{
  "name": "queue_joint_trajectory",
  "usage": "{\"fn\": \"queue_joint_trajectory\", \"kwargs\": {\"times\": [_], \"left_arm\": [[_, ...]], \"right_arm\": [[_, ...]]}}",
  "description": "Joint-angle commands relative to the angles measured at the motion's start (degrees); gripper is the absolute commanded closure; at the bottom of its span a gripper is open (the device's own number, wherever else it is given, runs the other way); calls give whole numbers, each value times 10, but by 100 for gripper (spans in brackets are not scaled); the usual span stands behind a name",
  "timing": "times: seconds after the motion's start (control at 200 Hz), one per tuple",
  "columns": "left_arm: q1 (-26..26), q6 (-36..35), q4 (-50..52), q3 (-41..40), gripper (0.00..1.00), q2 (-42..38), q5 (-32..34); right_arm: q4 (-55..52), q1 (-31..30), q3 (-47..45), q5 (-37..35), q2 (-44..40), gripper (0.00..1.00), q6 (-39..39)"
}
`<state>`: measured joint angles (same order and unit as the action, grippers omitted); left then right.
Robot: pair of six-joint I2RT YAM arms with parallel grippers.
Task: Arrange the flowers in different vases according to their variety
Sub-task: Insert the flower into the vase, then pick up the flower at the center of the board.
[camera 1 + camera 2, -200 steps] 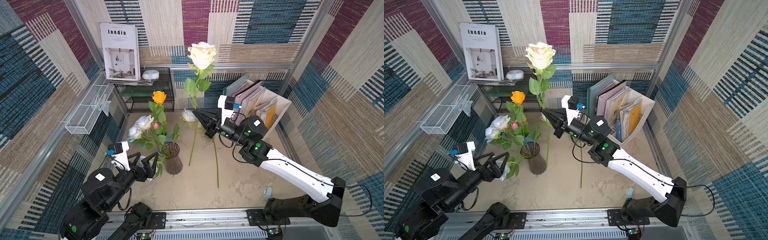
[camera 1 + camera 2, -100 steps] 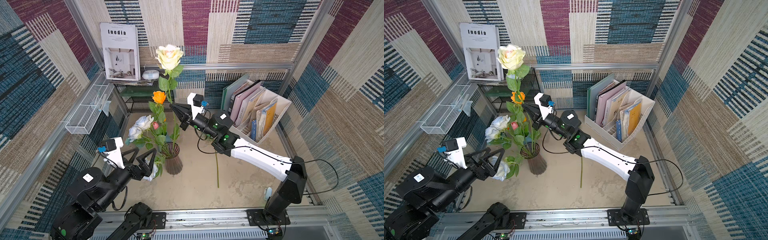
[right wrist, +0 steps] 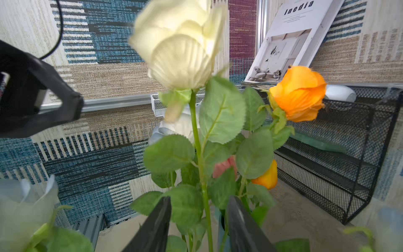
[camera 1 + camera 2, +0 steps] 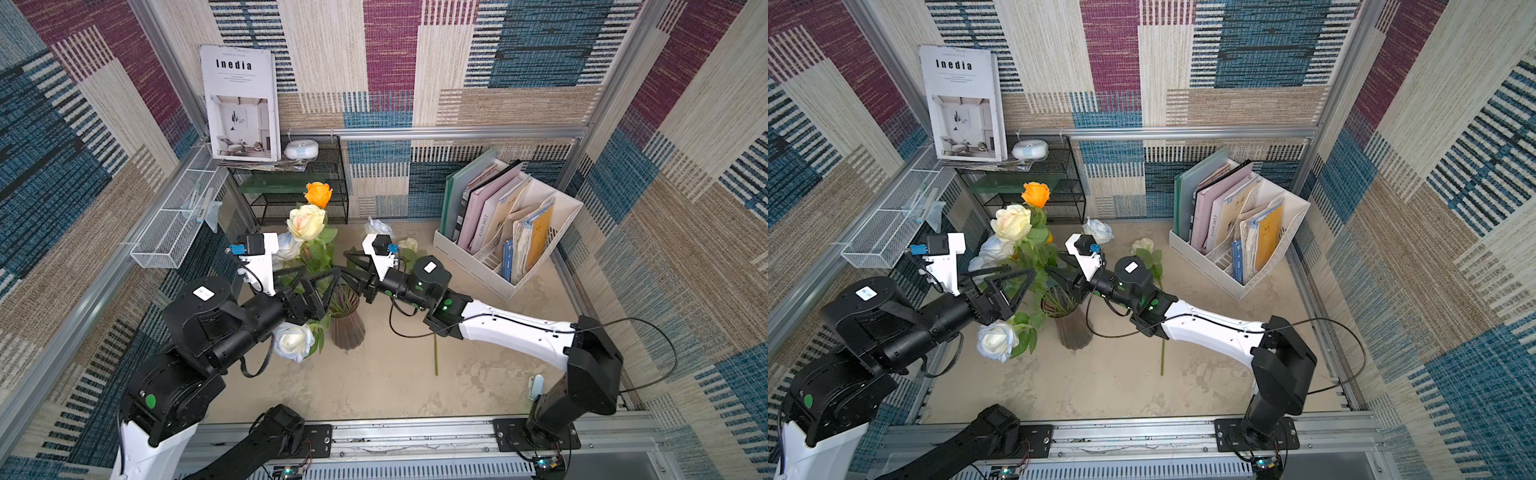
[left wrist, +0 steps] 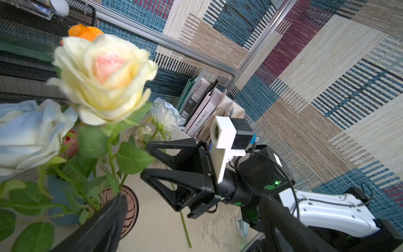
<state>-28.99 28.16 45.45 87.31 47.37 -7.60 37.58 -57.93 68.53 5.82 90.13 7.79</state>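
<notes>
The smoky purple vase (image 4: pixel 347 328) stands mid-table with rose stems in it. The cream rose (image 4: pixel 306 222) stands upright in that bunch, below the orange rose (image 4: pixel 318 194) and beside a pale-blue one (image 4: pixel 994 249). Its stem (image 3: pixel 197 152) runs free between the parted fingers of my right gripper (image 3: pixel 199 199), which is open. My left gripper (image 4: pixel 320 282) is open wide just left of the bunch, above a drooping white rose (image 4: pixel 293 340). The blue vase (image 5: pixel 65 218) shows behind leaves, with a pink rosebud (image 3: pixel 224 165) and another orange flower (image 3: pixel 267 174) above it. Two pale flowers (image 4: pixel 376 227) (image 4: pixel 409 245) lie behind.
A white file box of books (image 4: pixel 503 232) stands at the back right. A black mesh shelf (image 4: pixel 299 187) and a propped magazine (image 4: pixel 241 104) are at the back left. A white wire basket (image 4: pixel 174 228) hangs on the left wall. A small clip (image 4: pixel 536 384) lies front right.
My right gripper carried the cream rose left and down into the bunch at the vase, then parted its jaws from the stem. My left arm moved in toward the vase.
</notes>
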Motion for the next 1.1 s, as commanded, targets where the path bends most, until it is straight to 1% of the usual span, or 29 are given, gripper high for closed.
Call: {"fn": "queue_joint_trajectory", "kwargs": {"times": [0.0, 0.065, 0.135, 0.165, 0.195, 0.25, 0.306, 0.441, 0.571, 0.711, 0.856, 0.972, 1.022, 1.097], "left_arm": [[-3, 8, -27, 10, 1, 19, -25], [-18, 12, -40, 10, 1, 33, -21], [-51, 5, -43, 16, 1, 57, 10], [-71, -2, -43, 21, 1, 69, 29], [-105, -12, -43, 27, 1, 83, 51], [-154, -28, -42, 42, 1, 112, 99], [-197, -41, -43, 59, 1, 142, 136], [-280, -58, -43, 100, 1, 222, 210], [-332, -67, -42, 131, 1, 319, 251], [-343, -51, -14, 164, 1, 426, 262], [-342, -23, 20, 190, 4, 532, 285], [-337, -10, 62, 250, 6, 624, 309], [-332, -2, 82, 284, 10, 665, 311], [-324, 9, 98, 319, 12, 717, 321]], "right_arm": [[-26, 1, -41, -79, -61, 43, 33], [-80, 1, -66, -121, -105, 40, 36], [-126, 3, -104, -164, -156, 38, 40], [-145, 5, -120, -183, -179, 37, 45], [-162, 8, -139, -201, -201, 36, 50], [-195, 15, -171, -228, -246, 36, 70], [-217, 27, -206, -253, -290, 34, 91], [-310, 59, -268, -317, -391, 32, 144], [-386, 96, -315, -360, -476, 31, 181], [-436, 117, -349, -381, -549, 31, 200], [-477, 120, -359, -401, -589, 31, 203], [-490, 121, -369, -405, -608, 30, 201], [-491, 121, -372, -402, -615, 30, 201], [-498, 122, -371, -397, -620, 31, 201]]}}
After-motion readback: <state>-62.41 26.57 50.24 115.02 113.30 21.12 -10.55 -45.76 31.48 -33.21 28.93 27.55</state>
